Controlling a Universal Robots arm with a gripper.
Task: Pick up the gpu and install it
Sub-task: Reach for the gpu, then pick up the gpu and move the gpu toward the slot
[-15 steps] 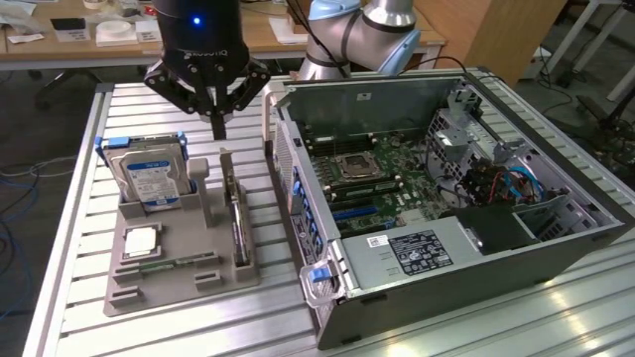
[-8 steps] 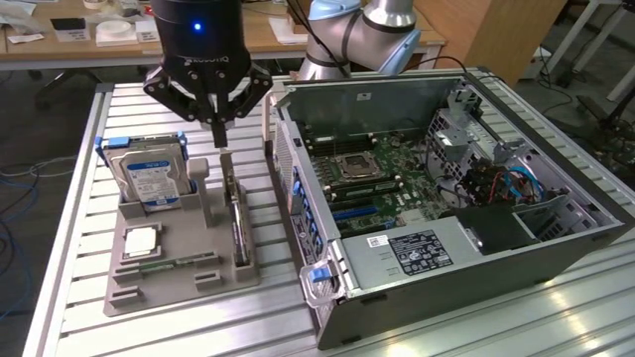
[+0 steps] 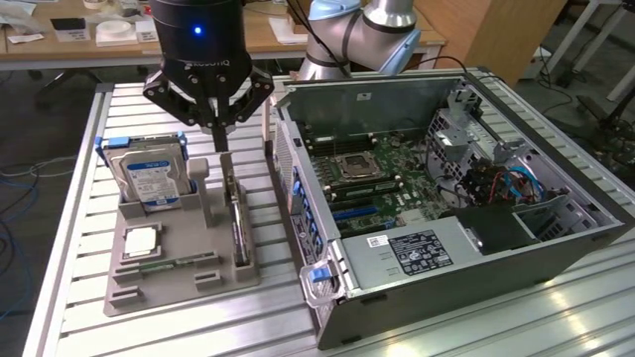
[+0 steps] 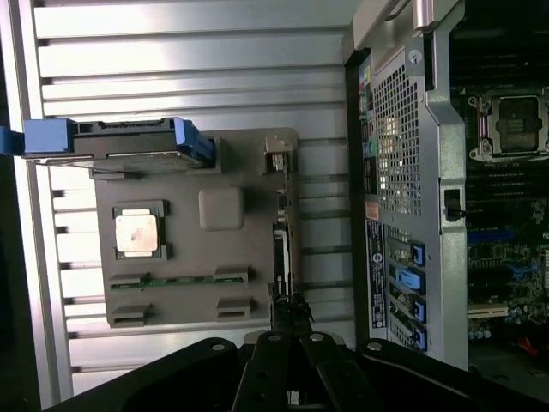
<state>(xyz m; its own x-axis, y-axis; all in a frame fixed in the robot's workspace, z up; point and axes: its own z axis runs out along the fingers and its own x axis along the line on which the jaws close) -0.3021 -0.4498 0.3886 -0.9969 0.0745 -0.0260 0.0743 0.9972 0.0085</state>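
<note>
Your pincer (image 3: 219,143) is clenched, its fingers pressed together and pointing straight down. You can't tell whether they touch the gpu (image 3: 238,223), which stands on edge at 6 o'clock of them in the exterior view, in a slot of the grey tray (image 3: 169,286). The tray also holds a hard drive (image 3: 149,172) upright at 8 o'clock, and a processor (image 3: 139,242) lying flat and a memory stick (image 3: 178,262) on edge. The open computer case (image 3: 555,253) lies at 4 o'clock. The arm (image 3: 367,37) rises at 1 o'clock.
</note>
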